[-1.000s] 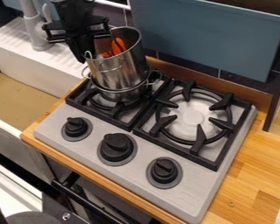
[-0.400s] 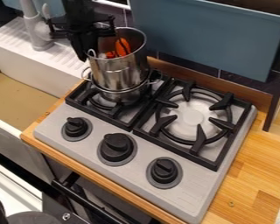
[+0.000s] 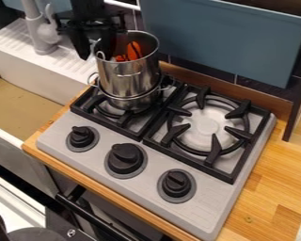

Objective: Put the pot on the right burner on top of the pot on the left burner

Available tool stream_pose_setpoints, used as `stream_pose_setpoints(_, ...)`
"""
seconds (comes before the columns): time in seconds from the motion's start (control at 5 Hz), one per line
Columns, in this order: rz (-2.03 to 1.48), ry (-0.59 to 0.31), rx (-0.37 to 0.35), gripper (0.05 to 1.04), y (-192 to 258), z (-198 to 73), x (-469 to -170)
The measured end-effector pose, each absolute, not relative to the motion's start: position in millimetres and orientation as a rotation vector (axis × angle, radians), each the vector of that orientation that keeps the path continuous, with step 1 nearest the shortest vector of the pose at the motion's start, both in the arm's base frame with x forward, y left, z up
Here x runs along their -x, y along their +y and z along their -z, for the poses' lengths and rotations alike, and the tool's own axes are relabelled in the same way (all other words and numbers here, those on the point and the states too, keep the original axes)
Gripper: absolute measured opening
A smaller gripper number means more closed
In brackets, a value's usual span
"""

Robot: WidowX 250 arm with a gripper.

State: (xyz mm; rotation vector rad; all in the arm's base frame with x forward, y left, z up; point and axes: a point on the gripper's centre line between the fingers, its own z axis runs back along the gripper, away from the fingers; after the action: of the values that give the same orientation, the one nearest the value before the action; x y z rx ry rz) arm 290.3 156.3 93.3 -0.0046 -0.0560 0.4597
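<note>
Silver is gleaming above the left burner [image 3: 106, 109], where we are seeing the taller pot [image 3: 129, 77] standing upright on the lower pot [image 3: 133, 101]. Something orange [image 3: 133, 50] is lying inside the upper one. We are finding the claw [image 3: 96, 54] open at its left rim, its fingers spreading apart, though we are struggling to tell whether they are touching the metal. To the right, the other burner [image 3: 208, 126] is sitting bare beneath its black grate. Three black knobs [image 3: 125, 158] are lining the grey stove's front, and the wooden worktop [image 3: 272, 188] is surrounding it.
</note>
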Motion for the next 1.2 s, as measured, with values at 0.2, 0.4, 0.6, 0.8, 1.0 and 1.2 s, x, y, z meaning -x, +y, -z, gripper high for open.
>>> stream_pose_setpoints(0.2, -0.447, -0.098, 0.047, 0.98, 153, -111, -290)
stream_pose_setpoints(0.4, -0.424, -0.148, 0.065, 0.993, 148, -126, -292)
stream_pose_setpoints(0.6, -0.435, -0.131, 0.078, 0.993, 141, -132, -293)
stream_pose_setpoints(0.8, -0.443, -0.128, 0.036, 0.993, 126, -129, -301)
stream_pose_setpoints(1.0, -0.415, -0.13, 0.016, 0.993, 106, -123, -308)
stream_pose_setpoints(1.2, -0.427, -0.141, 0.016, 0.993, 105, -123, -310)
